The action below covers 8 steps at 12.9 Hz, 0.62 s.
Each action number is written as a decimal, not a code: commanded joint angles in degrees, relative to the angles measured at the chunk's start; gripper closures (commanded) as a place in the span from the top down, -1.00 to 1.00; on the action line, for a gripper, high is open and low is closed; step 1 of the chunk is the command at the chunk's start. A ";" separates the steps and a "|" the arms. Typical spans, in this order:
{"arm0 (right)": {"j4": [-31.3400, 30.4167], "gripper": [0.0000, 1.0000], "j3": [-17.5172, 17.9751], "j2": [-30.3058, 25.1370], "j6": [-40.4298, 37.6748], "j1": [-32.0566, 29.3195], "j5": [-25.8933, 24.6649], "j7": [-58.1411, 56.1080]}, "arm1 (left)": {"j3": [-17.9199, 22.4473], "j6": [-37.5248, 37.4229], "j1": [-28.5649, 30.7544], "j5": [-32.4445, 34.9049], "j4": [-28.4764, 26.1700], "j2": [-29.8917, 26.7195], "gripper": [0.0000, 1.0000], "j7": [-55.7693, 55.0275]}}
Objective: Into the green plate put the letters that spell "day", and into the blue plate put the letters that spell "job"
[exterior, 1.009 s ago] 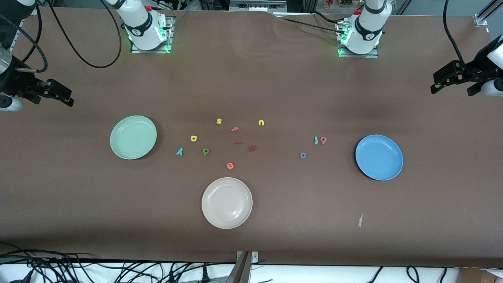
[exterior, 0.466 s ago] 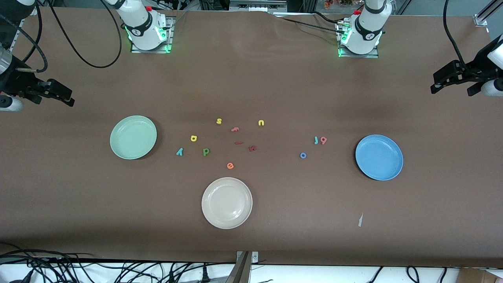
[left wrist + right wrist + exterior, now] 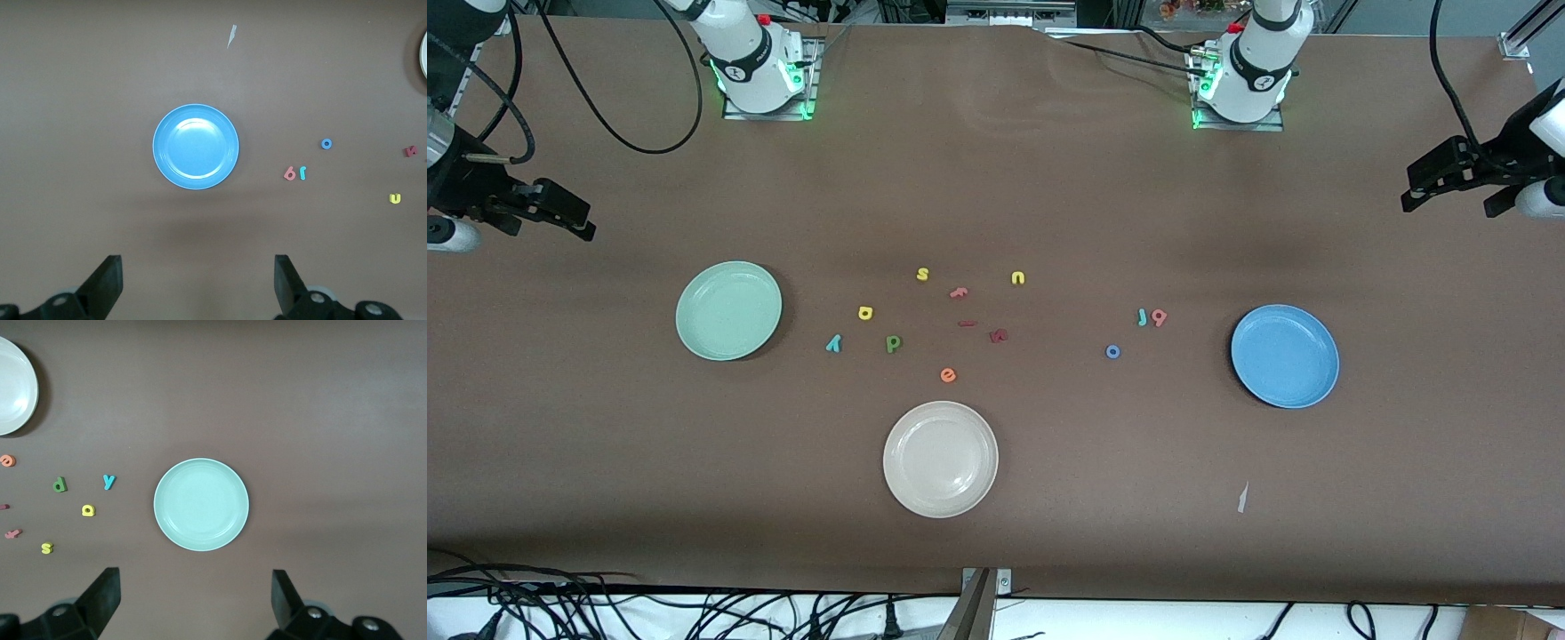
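Note:
The green plate [image 3: 728, 310] lies toward the right arm's end of the table. Beside it are the yellow "a" [image 3: 865, 313], green "d" [image 3: 893, 343] and teal "y" [image 3: 833, 343]. The blue plate [image 3: 1285, 356] lies toward the left arm's end, with the teal "j" [image 3: 1142, 316], pinkish "b" [image 3: 1159, 316] and blue "o" [image 3: 1112, 352] beside it. My right gripper [image 3: 195, 597] hangs open and empty high over its end of the table. My left gripper [image 3: 198, 280] hangs open and empty high over its own end.
A cream-white plate [image 3: 940, 459] sits nearer the front camera, mid-table. Between the two letter groups lie a yellow "s" [image 3: 922, 274] and "u" [image 3: 1017, 278], a salmon "f" [image 3: 959, 292], two dark red letters [image 3: 999, 335] and an orange "e" [image 3: 948, 375]. A white scrap [image 3: 1241, 498] lies near the blue plate.

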 commanded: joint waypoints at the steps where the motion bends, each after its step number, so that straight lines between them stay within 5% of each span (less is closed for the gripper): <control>1: 0.46 1.00 -0.16 0.62 0.20 -0.52 0.98 -0.86 | -0.10 -0.41 0.26 -1.01 1.66 0.68 1.00 -0.10; 8: 1.52 1.00 -0.07 1.06 0.20 -0.35 0.98 -0.51 | -0.10 -0.41 0.35 -1.01 1.66 0.68 1.00 -0.10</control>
